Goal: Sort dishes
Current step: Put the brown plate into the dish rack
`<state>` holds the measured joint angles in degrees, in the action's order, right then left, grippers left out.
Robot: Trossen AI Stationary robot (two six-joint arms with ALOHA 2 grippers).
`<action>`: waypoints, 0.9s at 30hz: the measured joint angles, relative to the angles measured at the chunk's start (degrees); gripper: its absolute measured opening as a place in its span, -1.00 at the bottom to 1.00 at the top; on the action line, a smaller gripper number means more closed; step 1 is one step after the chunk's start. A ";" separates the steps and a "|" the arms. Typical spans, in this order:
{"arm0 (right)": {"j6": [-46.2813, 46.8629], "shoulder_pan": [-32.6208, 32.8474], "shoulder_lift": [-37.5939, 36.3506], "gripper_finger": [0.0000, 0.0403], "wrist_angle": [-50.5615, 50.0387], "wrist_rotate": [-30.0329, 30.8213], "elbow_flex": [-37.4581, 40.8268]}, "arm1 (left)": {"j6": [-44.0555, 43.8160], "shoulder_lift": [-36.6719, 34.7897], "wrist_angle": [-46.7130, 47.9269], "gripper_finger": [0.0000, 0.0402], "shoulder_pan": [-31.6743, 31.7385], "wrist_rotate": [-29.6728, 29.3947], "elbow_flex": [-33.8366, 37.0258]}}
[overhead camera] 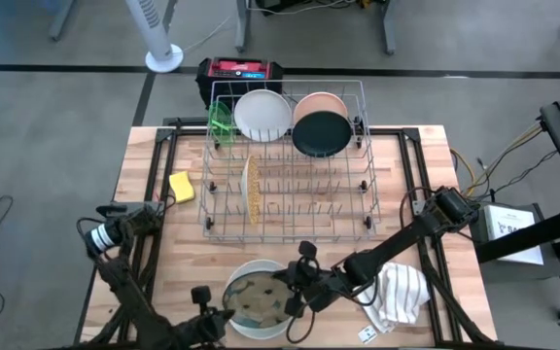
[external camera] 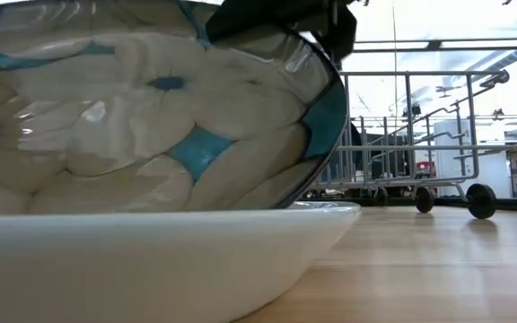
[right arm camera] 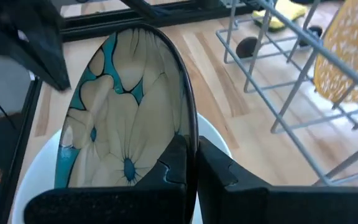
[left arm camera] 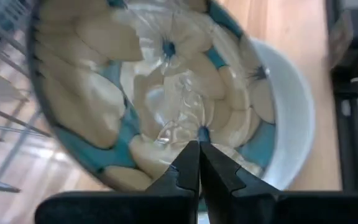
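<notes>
A cream dish with a teal flower pattern (overhead camera: 258, 295) stands tilted on edge in a larger white plate (overhead camera: 251, 265) near the table's front edge. My right gripper (overhead camera: 292, 292) is shut on its rim on the table's right side. My left gripper (overhead camera: 217, 313) is shut, with its tips at the dish's opposite side (left arm camera: 197, 149). The wire rack (overhead camera: 290, 199) holds lime-green (overhead camera: 222, 119), white (overhead camera: 262, 114), peach (overhead camera: 321, 103) and black (overhead camera: 321, 133) dishes on edge in its far row. A speckled tan plate (overhead camera: 252, 188) stands on edge at its middle. My right gripper pinches the patterned dish's dark rim (right arm camera: 190, 127) between its two fingers, one on the inner face and one on the back. It comes slanting down from the table's right. The dish is tilted up, its lower edge in the white plate (external camera: 151, 256). My left gripper's shut fingertips (left arm camera: 199, 146) lie at the dish's near rim, facing its inner face; I cannot tell whether they touch it.
A yellow sponge (overhead camera: 181, 187) lies left of the rack. A white striped cloth (overhead camera: 402, 294) lies at the front right under my right arm. A black and red box (overhead camera: 241, 70) stands behind the rack. Bare wood lies between the rack and the white plate.
</notes>
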<state>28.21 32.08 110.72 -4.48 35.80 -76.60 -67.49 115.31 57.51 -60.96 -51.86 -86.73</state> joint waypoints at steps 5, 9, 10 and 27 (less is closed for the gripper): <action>-7.23 0.74 0.00 -1.00 -3.56 0.97 -3.47 | -0.77 -0.03 7.49 -1.00 -3.85 -6.50 -6.20; -15.15 1.87 -0.02 -1.00 -5.02 3.21 -6.21 | 0.90 -0.04 10.80 -1.00 -6.62 -14.35 -10.46; -17.46 2.18 0.00 -1.00 -5.12 3.23 -6.93 | 1.90 -0.04 11.05 -1.00 -7.14 -16.17 -11.38; -37.77 6.18 -4.79 -1.00 -6.55 3.84 -12.89 | 13.21 -0.11 16.74 -1.00 -9.30 -22.58 -18.02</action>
<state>-9.56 38.26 105.92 -11.03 39.64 -89.49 -54.28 115.20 74.25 -70.26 -74.45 -104.75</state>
